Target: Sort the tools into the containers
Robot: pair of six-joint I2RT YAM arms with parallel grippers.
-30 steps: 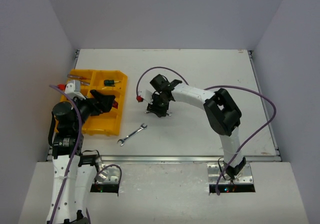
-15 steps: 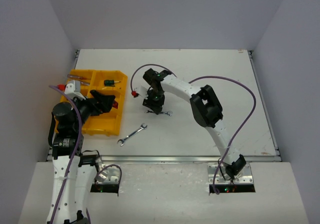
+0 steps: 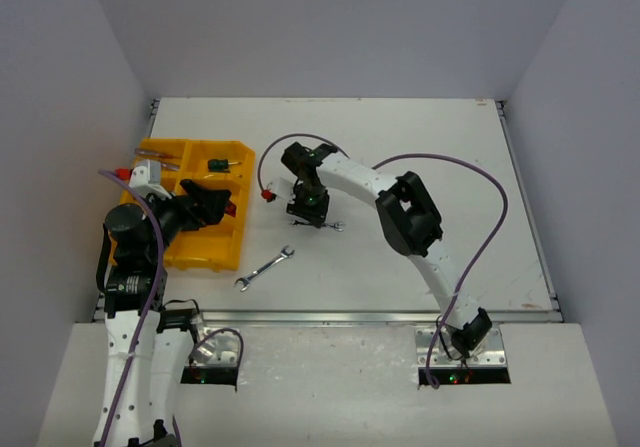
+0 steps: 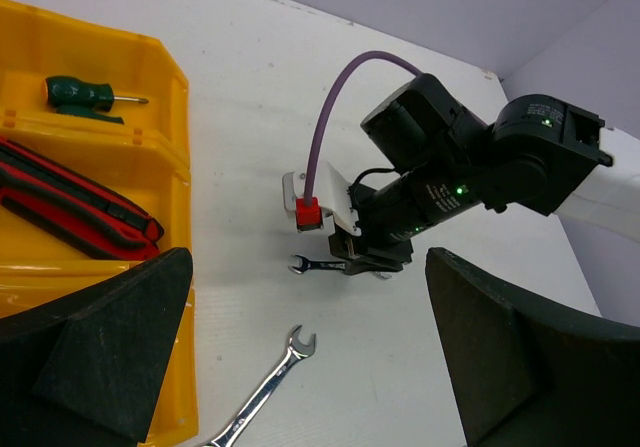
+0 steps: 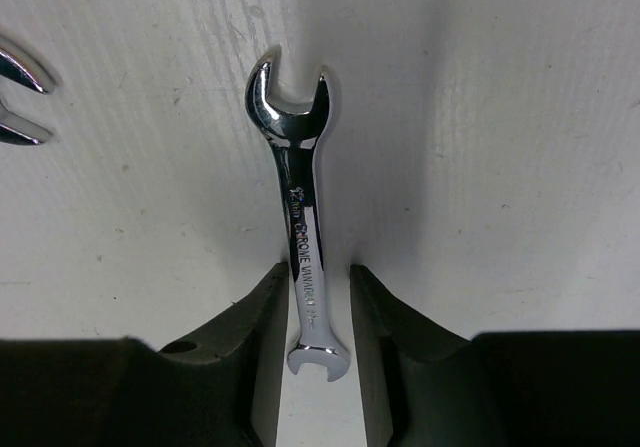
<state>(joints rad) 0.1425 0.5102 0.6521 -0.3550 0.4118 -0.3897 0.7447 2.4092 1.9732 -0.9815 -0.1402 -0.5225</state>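
A small silver wrench [image 5: 300, 217] lies flat on the white table between the fingers of my right gripper [image 5: 318, 277]. The jaws stand narrow around its shaft, with a slit of table showing beside the right finger, so the gripper is still closing. From above, the right gripper [image 3: 310, 212] points down at mid-table with the small wrench [image 3: 333, 226] poking out to its right. A larger wrench [image 3: 264, 269] lies diagonally nearer the front. My left gripper [image 3: 215, 207] hovers wide open and empty over the yellow tray [image 3: 215, 252], whose compartments hold a green screwdriver [image 4: 85, 94] and a red utility knife.
The tray's right wall [image 4: 182, 137] borders the open table where both wrenches lie. The tip of the larger wrench [image 5: 15, 97] shows at the left edge of the right wrist view. A purple cable [image 3: 440, 162] arcs over the right arm. Grey walls enclose the table.
My right gripper has shifted a little left, settled over the small wrench and narrowed its jaws around the shaft. The left arm has stayed still.
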